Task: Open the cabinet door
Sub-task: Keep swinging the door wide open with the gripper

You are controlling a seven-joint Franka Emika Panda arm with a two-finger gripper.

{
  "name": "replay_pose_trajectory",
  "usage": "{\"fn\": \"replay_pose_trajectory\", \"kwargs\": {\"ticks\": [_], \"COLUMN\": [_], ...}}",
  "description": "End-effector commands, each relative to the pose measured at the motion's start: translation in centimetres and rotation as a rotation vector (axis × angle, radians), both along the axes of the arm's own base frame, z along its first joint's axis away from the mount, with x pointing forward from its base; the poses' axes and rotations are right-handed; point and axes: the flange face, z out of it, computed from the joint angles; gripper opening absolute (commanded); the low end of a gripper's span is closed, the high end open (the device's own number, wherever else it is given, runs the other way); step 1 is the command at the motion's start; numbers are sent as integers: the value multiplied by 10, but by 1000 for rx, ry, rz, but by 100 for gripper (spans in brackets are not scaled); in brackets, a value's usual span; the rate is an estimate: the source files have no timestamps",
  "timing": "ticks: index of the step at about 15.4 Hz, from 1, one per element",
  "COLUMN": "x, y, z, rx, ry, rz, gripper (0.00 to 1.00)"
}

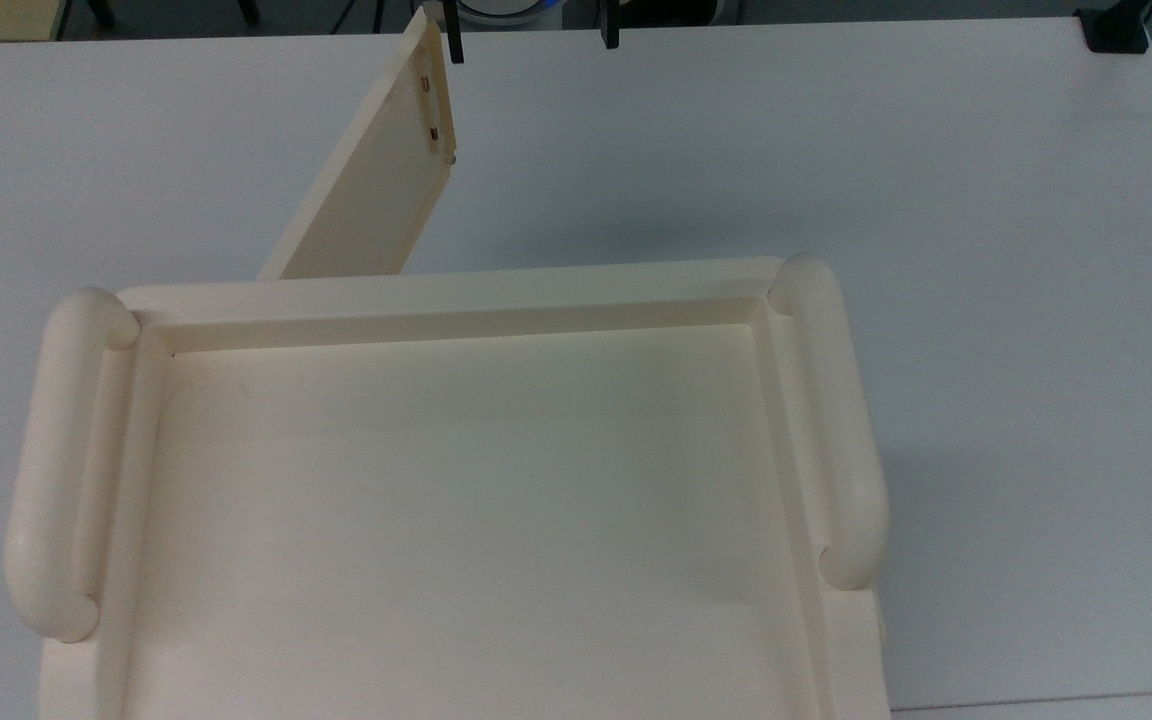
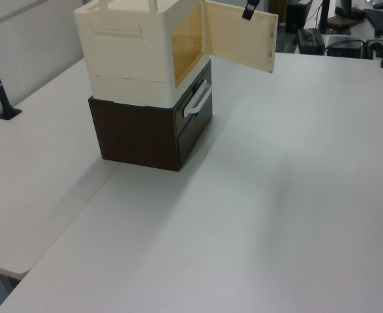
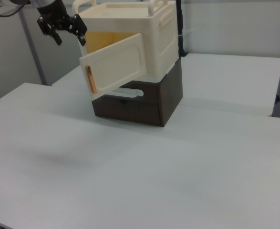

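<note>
Cream cabinet (image 3: 149, 33) sits on a dark brown drawer unit (image 3: 149, 102) on the white tabletop (image 3: 154, 176). Cabinet door (image 3: 113, 67) swung wide open, handle at its free edge. Black tool (image 3: 67, 34) above the door, fingers spread, touching nothing.

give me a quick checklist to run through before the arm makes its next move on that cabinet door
1. Cabinet door swung well out from the cabinet: ok.
2. End effector open and holding nothing: ok.
3. End effector clear of the door's handle: ok in the right view, where it hangs above and apart.
4. Cabinet seated squarely on the dark brown drawer unit: ok.
5. White table in front of the door free of obstacles: ok.
6. Door at its hinge limit: cannot tell.
</note>
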Motion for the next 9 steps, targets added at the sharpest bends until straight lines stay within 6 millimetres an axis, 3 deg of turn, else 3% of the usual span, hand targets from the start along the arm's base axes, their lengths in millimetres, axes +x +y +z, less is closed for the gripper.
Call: {"fn": "replay_pose_trajectory", "kwargs": {"ticks": [1, 4, 9], "x": [1, 2, 4], "y": [-13, -46, -59], "z": [-10, -28, -54], "rx": [11, -11, -16], "ry": [33, 114, 173], "rz": [-38, -83, -104], "gripper": [100, 100, 100]}}
